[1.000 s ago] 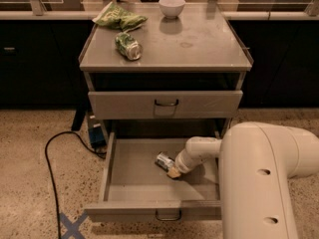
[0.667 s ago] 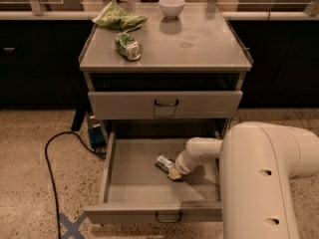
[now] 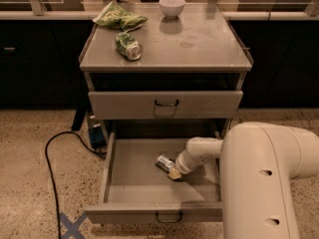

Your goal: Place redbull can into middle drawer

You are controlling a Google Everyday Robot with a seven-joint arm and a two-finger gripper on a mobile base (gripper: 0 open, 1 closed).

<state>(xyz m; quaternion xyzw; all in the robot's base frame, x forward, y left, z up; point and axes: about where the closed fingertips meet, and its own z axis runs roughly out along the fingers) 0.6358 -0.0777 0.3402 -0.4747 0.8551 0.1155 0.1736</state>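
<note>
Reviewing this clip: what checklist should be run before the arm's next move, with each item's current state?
1. middle drawer pulled open: ok.
2. redbull can lying inside it, on the drawer floor: ok.
3. claw down inside the drawer, right at the can: ok.
4. Can free of the claw: cannot tell.
5. green can on the cabinet top, away from the arm: ok.
</note>
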